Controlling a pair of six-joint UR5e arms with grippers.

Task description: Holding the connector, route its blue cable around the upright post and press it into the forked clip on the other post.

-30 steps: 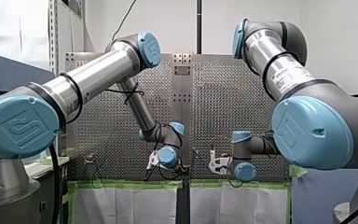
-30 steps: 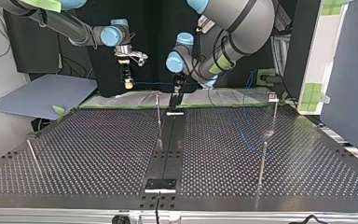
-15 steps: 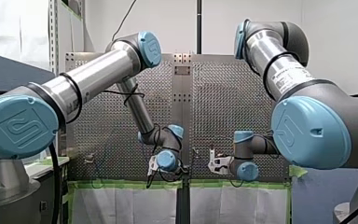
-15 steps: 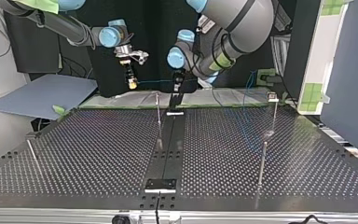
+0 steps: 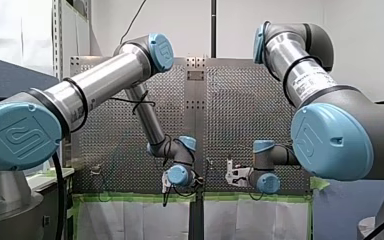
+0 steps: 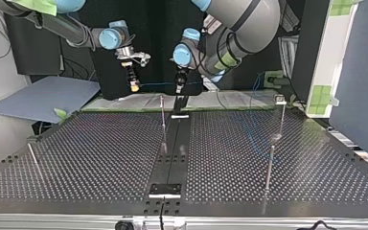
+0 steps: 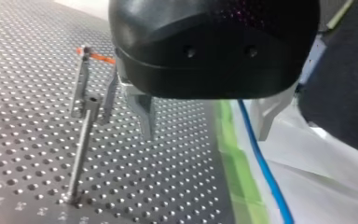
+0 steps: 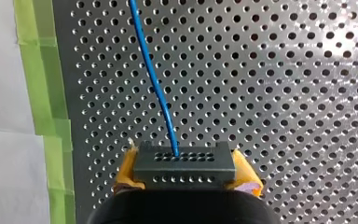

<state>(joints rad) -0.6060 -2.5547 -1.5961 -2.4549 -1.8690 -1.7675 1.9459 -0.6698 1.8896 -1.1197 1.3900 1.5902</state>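
A dark grey connector [image 8: 184, 165] sits between the yellow pads [image 8: 126, 173] of my right gripper [image 8: 185, 173], which is shut on it. The blue cable [image 8: 153, 79] leaves the connector over the perforated table. In the top view my right gripper [image 6: 133, 84] hangs at the table's far edge, and the cable [image 6: 155, 85] runs level to my left gripper [image 6: 178, 89]. My left gripper [image 7: 205, 126] is open, its metal fingers [image 7: 142, 114] wide apart, with the blue cable [image 7: 261, 168] passing under the gap, near one finger. An upright post [image 6: 163, 120] stands just ahead of both grippers.
A post topped with a clip [image 6: 281, 103] stands at the top view's right, a plain post [image 6: 270, 167] nearer the camera, and another post [image 6: 33, 160] at the left. Green tape [image 7: 235, 177] and white cloth [image 8: 4, 154] line the table's edge. Two posts [image 7: 80, 144] stand beside my left gripper.
My left gripper has shifted a little up and to the left in the top view, closer to the cable. My right gripper has barely moved and still holds the connector.
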